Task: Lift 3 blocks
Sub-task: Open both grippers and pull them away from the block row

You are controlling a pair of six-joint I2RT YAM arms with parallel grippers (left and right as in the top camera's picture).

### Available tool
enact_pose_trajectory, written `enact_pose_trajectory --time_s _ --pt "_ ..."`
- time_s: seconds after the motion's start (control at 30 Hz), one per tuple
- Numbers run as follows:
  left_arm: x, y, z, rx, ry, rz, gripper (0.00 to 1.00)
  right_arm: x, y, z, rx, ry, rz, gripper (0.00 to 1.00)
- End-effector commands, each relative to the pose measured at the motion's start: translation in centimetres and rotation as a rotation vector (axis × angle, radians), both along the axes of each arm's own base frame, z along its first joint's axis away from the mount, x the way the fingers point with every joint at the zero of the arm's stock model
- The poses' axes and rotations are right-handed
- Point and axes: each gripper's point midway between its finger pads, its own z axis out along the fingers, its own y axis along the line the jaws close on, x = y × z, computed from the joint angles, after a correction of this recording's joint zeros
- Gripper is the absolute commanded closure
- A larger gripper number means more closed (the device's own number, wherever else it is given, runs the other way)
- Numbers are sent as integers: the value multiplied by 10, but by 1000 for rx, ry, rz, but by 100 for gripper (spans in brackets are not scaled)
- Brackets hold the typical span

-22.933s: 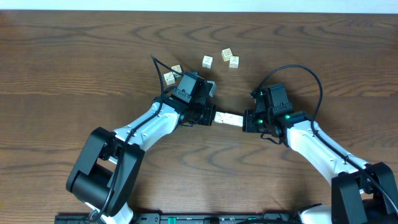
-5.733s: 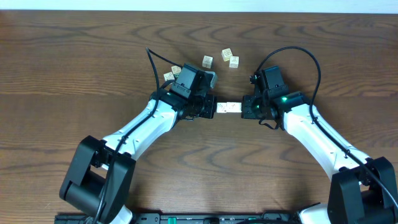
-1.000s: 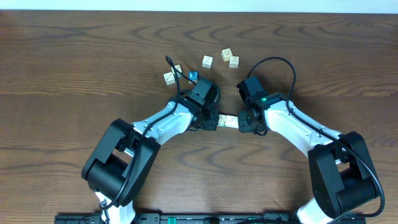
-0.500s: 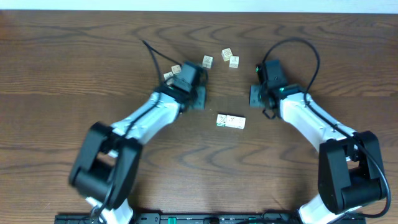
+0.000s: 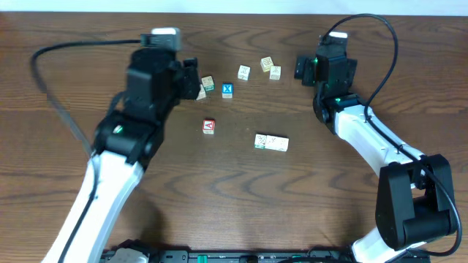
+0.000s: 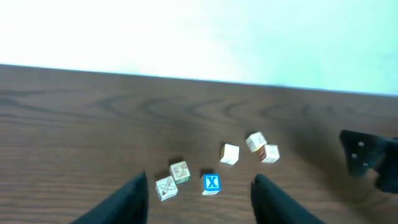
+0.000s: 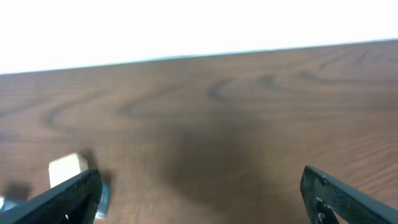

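Three blocks [image 5: 271, 142] lie end to end in one short row, flat on the desk [image 5: 88, 44], each touching the next. In the overhead view the row is a bit tilted, right end nearer the robot. Nothing grips it, and both claws are well apart from it.

Left claw [image 6: 200, 198]: jaws apart, nothing between them. It's up off the desk on the left side, pointing toward the far edge. Its wrist cam looks through the gap at the loose stuff: blue X cube [image 6: 211, 183] in the middle and five spare cubes [image 6: 229, 154] around it. Two of those are just left of the X, close together. One is beyond it and two more sit close together further right. All rest on the desk, none in the gap itself.

Right claw [image 7: 200, 186]: jaws spread wide, empty. In the overhead view it's at the far right of the desk, near the rightmost two spares and not touching them. Its wrist cam shows wood grain and one cream cube [image 7: 68, 168] by the left finger. That view is blurred, so I can't tell the cube's markings or whether it touches the finger.

Red A cube [image 5: 209, 126] sits on the desk left of the row, apart from it, with the blue X cube beyond it.
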Motion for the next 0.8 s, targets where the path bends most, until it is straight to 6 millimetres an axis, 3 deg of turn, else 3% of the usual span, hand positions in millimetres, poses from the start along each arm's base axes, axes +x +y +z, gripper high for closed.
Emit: enact_pose_trajectory --time_s 0.0,0.27,0.47,0.77 --pt "-17 15 35 26 -79 11 44 6 -15 16 -32 -56 -69 1" --pt "-42 24 56 17 -117 14 35 6 -15 16 -32 -57 -68 1" --pt "-44 24 57 15 -122 14 27 1 -15 7 -41 -14 -63 1" --pt "-44 24 57 15 -122 14 25 -18 -18 -22 -77 134 -53 1"
